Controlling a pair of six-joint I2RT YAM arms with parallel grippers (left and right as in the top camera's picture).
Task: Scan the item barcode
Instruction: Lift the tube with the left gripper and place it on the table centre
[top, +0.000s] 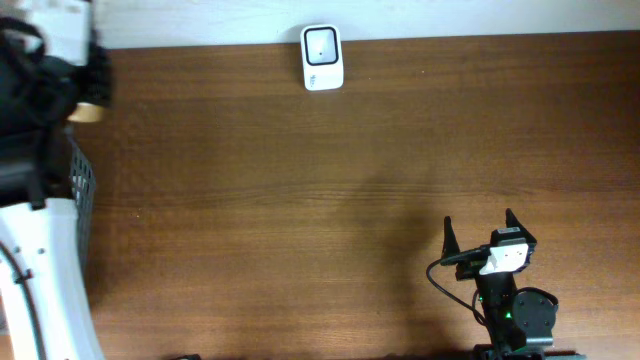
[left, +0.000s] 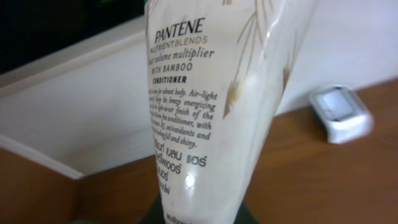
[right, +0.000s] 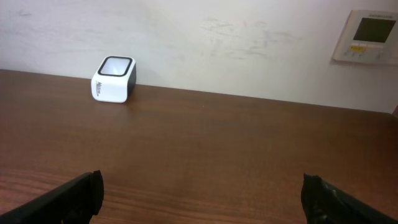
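Your left gripper is clamped on the conditioner tube (left: 211, 112) near its base, though the fingertips only just show at the bottom edge of the left wrist frame. Only printed text faces that camera and no barcode shows. I judge you should carry the tube to the scanner (top: 322, 57), top centre overhead, and roll it until the code meets the window. The right gripper (top: 479, 220), lower right overhead, stands wide open and empty. The left wrist view shows the tube; overhead, you can also pick it out at the crowded left edge.
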